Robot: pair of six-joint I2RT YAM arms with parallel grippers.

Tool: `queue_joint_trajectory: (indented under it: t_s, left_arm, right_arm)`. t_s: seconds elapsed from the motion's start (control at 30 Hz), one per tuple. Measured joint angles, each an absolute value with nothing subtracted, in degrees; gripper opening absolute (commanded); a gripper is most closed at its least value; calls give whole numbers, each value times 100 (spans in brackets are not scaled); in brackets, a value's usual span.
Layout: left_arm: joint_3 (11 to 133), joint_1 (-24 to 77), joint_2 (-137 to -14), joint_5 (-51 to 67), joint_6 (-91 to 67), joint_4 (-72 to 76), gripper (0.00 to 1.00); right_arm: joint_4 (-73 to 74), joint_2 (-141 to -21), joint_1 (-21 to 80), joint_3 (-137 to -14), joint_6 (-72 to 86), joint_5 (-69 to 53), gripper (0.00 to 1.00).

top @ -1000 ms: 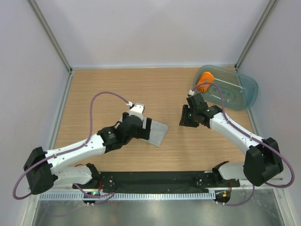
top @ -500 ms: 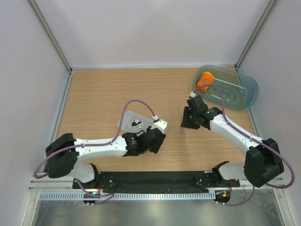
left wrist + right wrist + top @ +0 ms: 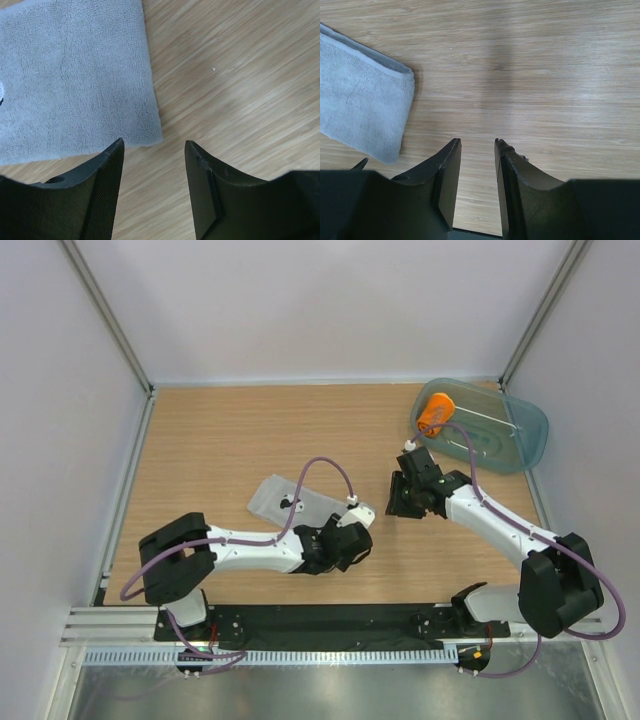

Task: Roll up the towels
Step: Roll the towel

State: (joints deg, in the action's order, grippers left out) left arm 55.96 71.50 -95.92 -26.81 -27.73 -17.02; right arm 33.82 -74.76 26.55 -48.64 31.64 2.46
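Observation:
The grey towel (image 3: pixel 285 500) lies flat on the wooden table, left of centre. My left gripper (image 3: pixel 343 550) hovers low at its near right corner. In the left wrist view the grey towel (image 3: pixel 75 75) fills the upper left, and the left gripper (image 3: pixel 154 145) is open over bare wood just past the towel's corner. My right gripper (image 3: pixel 403 497) is open above bare wood, right of the towel. The right wrist view shows the grey towel (image 3: pixel 362 115) to the left of the right gripper (image 3: pixel 477 142). The orange towel (image 3: pixel 436 412) sits rolled in the tub.
A translucent blue-green tub (image 3: pixel 515 435) stands at the back right of the table, beside the right wall. White walls enclose the table on the left, back and right. The black base rail (image 3: pixel 330 620) runs along the near edge.
My left arm swung from above the towel to its near right corner, and its jaws narrowed. The grey towel lies in about the same place. The right arm barely moved.

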Motion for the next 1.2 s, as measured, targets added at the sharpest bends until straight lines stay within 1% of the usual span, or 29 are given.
queue_joint_trajectory:
  t_s: [0.13,0.17,0.33,0.37,0.43,0.47,0.53,0.57,0.63,0.67,0.73,0.8,0.83,1.0,1.2]
  left_arm:
    - [5599,7153,-9703,-2766,-2731,-1695,52]
    - [5610,7153,-9738,-2788,-2700,-1697,49]
    - [5693,7153,-10036,-2877,-2661,-1691,44]
    - [5693,7153,-10073,-2888,-2659,-1693,40]
    - [5695,7153,-10097,-2939,-2650,-1636,34]
    - [5695,7153,-10110,-2956,-2655,-1636,29]
    - [5690,7153,-10143,-3015,-2659,-1601,24]
    - [5675,7153,-10147,-3044,-2657,-1575,17]
    - [5614,7153,-10147,-3114,-2663,-1490,12]
    - [5583,7153,-10147,-3157,-2663,-1435,7]
    - [5513,7153,-10141,-3234,-2661,-1310,1]
    - [5446,7164,-10108,-3269,-2676,-1221,0]
    - [5406,7164,-10086,-3275,-2687,-1170,0]
    - [5186,7166,-9896,-3286,-2788,-1116,0]
    - [4947,7166,-9631,-3192,-2856,-1120,0]
  right_arm:
    - [3385,-7476,2655,-4851,3164,246,40]
    - [3385,-7476,2655,-4851,3164,246,40]
    - [3385,-7476,2655,-4851,3162,248,40]
    - [3385,-7476,2655,-4851,3162,248,40]
    - [3387,-7476,2655,-4851,3162,248,40]
    - [3387,-7476,2655,-4851,3162,248,40]
    - [3387,-7476,2655,-4851,3162,244,40]
    - [3385,-7476,2655,-4851,3162,239,40]
    - [3376,-7476,2655,-4849,3166,172,41]
    - [3315,-7476,2652,-4831,3181,69,43]
    - [3122,-7476,2650,-4742,3277,-261,56]
    - [2810,-7496,2650,-4567,3433,-694,69]
    - [2604,-7520,2652,-4460,3540,-941,70]
    - [1647,-8053,2696,-4121,4056,-1726,72]
    - [867,-8853,2886,-4115,4431,-2193,72]
